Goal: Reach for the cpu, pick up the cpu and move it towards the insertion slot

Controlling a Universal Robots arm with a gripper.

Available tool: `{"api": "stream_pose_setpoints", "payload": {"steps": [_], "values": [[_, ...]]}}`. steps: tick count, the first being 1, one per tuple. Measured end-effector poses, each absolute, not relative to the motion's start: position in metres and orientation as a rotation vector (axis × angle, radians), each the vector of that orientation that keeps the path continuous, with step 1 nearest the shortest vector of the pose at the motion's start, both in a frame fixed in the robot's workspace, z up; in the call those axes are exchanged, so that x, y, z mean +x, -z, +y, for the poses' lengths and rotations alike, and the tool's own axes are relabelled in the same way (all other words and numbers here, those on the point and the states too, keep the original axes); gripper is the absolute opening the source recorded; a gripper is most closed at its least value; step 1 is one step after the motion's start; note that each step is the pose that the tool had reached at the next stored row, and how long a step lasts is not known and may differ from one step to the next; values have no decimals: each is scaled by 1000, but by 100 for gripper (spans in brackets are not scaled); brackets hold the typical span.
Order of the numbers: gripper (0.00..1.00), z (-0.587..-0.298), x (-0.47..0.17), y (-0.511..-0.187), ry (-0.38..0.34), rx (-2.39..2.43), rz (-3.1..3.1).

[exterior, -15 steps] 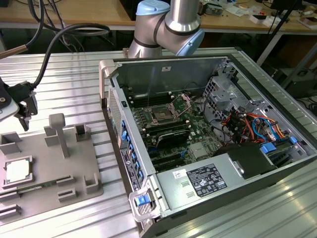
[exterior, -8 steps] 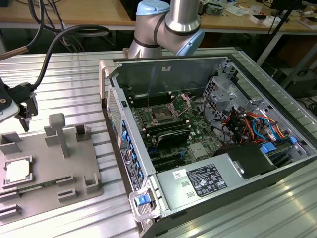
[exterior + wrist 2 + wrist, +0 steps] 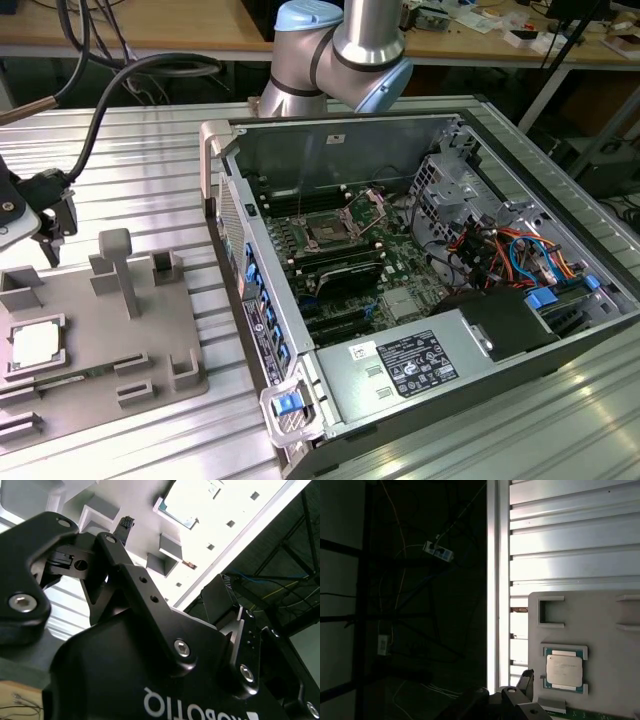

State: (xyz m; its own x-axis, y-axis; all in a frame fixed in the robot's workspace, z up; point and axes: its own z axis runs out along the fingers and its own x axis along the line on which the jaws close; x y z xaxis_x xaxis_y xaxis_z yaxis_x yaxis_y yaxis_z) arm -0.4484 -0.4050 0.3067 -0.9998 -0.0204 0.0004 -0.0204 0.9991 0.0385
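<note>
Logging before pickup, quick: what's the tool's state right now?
The tool: open, holding nothing; the cpu lies in the grey tray.

The cpu is a flat square chip with a silvery top. It lies level in a square recess of the grey tray. The insertion slot is a dark-centred socket inside the computer case. Its metal bracket appears raised.
</note>
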Motion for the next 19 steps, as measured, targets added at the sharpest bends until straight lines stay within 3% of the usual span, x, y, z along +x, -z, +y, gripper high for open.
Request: {"api": "stream_pose_setpoints", "payload": {"steps": [19], "values": [[83,-405,-448,-301,60,32,-3140]]}}
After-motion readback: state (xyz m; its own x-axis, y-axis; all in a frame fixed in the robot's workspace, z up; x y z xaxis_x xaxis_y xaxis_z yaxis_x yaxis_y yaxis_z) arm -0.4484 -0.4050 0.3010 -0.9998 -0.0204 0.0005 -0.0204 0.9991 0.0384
